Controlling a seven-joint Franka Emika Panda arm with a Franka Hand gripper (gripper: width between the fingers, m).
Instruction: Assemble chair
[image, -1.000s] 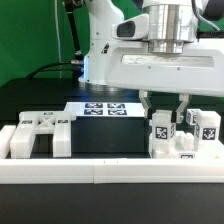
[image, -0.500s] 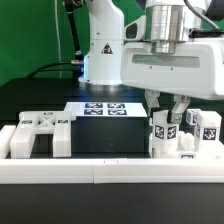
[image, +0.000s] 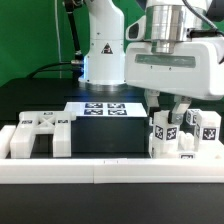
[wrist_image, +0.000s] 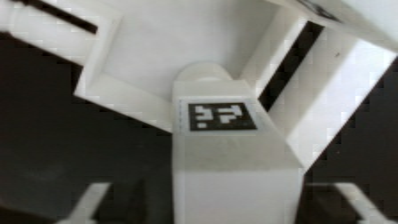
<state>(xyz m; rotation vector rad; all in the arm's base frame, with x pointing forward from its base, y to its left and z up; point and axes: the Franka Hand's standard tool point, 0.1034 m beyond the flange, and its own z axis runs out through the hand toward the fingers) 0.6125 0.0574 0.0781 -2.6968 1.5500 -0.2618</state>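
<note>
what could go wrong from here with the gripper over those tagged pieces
1. The open gripper straddles one tagged white block in a tight cluster. A finger could clip the neighbouring block and tip it.
2. The straddled block stands tall and narrow, so an off-centre squeeze might twist it or topple it toward the front rail.

We see a long white chair block (wrist_image: 231, 175) close to the lens, its rounded end carrying a black-and-white square tag (wrist_image: 221, 115). Two pale, blurred strips, probably the fingers (wrist_image: 93, 205), stand one on each side of the block, each with a dark gap between it and the block. Beyond the block, a larger angled white chair piece (wrist_image: 151, 60) with a dark slot lies on the black counter (wrist_image: 45, 130).
</note>
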